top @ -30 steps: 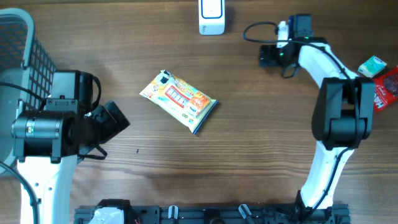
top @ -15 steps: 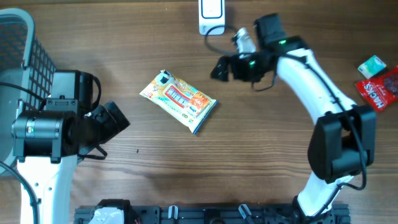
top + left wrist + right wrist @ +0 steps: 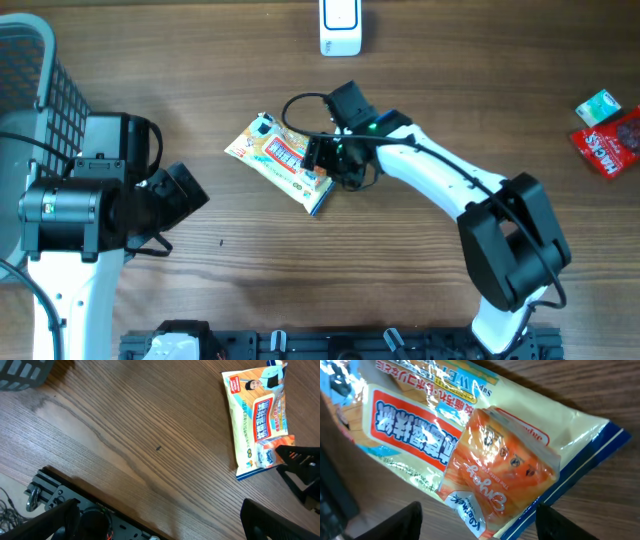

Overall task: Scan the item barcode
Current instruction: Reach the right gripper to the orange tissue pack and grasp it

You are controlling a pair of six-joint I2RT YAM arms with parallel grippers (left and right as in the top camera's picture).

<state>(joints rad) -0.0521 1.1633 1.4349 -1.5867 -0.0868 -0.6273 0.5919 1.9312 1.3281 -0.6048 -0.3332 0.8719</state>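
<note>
The item is a flat yellow and orange foil packet with a blue edge, lying at an angle on the wooden table near the middle. My right gripper hovers over its right end. In the right wrist view its two dark fingers stand on either side of a small orange packet lying on top of the larger one, and the gripper is open with a gap on each side. No barcode shows on the upper face. My left gripper is open with nothing in it, well left of the packet.
A white box-shaped device stands at the back edge. A grey wire basket sits at the far left. A green packet and a red packet lie at the right edge. A black rail runs along the front.
My right arm swung from the back right, past the white device, down onto the packet's right end, and its jaws have narrowed somewhat. The left arm and the packet stayed still.
</note>
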